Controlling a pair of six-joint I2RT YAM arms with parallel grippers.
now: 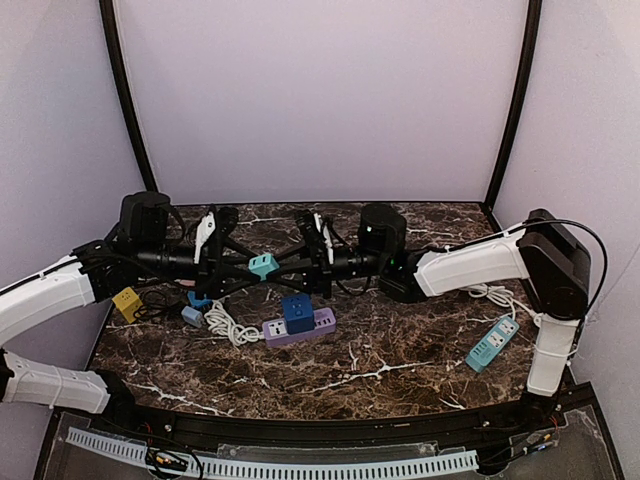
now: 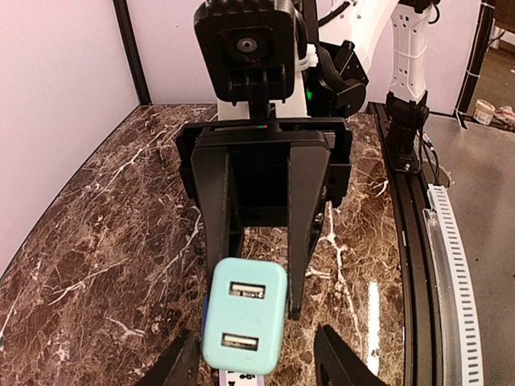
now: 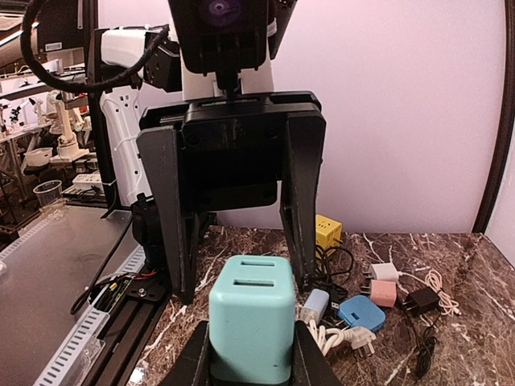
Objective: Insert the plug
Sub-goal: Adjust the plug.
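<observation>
A teal USB charger plug (image 1: 263,265) hangs above the table's middle, between my two grippers. My right gripper (image 1: 283,267) is shut on it. In the right wrist view its fingers (image 3: 198,354) press both sides of the plug (image 3: 251,318). My left gripper (image 1: 245,264) faces it from the left and is open. In the left wrist view its fingertips (image 2: 331,358) stand wide of the plug (image 2: 245,314), whose two USB ports face the camera. A purple power strip (image 1: 300,328) lies below, with a dark blue cube plug (image 1: 297,312) in it.
A teal power strip (image 1: 492,343) lies at the right. At the left are a yellow cube (image 1: 126,303), small blue adapters (image 1: 198,299) and a white cord (image 1: 228,325). The right wrist view shows pink (image 3: 383,292), white (image 3: 385,272) and black (image 3: 421,301) chargers.
</observation>
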